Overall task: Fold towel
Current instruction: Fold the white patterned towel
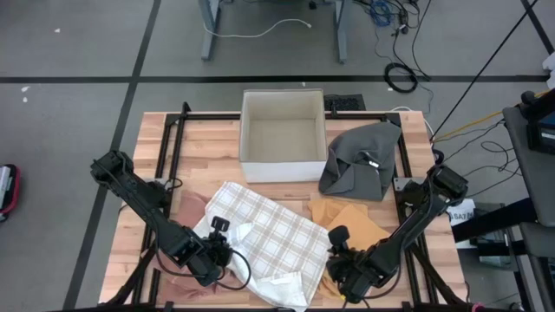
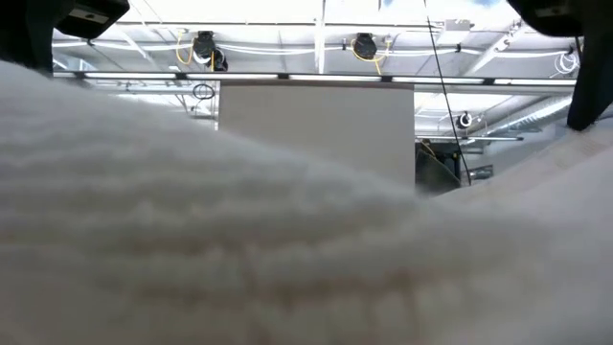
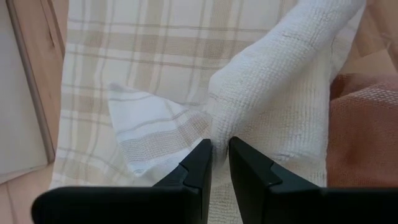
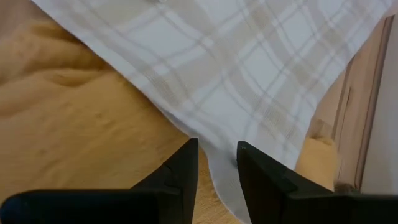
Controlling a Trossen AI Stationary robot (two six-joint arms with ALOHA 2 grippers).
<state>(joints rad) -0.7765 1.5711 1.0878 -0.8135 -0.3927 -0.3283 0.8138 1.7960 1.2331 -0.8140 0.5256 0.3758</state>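
A white towel with beige checks [image 1: 264, 234] lies spread on the near half of the wooden table, partly over an orange-brown cloth [image 1: 355, 221]. Its white terry underside shows along the near edge [image 1: 286, 290], and it fills the lower part of the low view [image 2: 287, 249]. My left gripper [image 1: 222, 255] [image 3: 221, 144] is at the towel's left side, shut on a raised fold. My right gripper [image 1: 340, 262] [image 4: 217, 152] is at the towel's near right edge. Its fingers stand apart, with that edge [image 4: 219, 171] lying between them. My left gripper pinches a raised fold of the towel [image 3: 219, 127] between its two fingers, slanting down from the near left. The white terry side rises from the fingers as a ridge [image 3: 280, 68], and the rest of the towel lies on the table. How many layers it has does not show. My right gripper has the towel's edge between its parted fingers; whether they touch it, I cannot tell.
A white open box [image 1: 283, 134] stands at the far middle, and a crumpled grey cloth [image 1: 360, 160] lies to its right. A pinkish cloth [image 1: 186, 208] sticks out from under the towel's left side. A black frame [image 1: 169, 130] runs around the tabletop.
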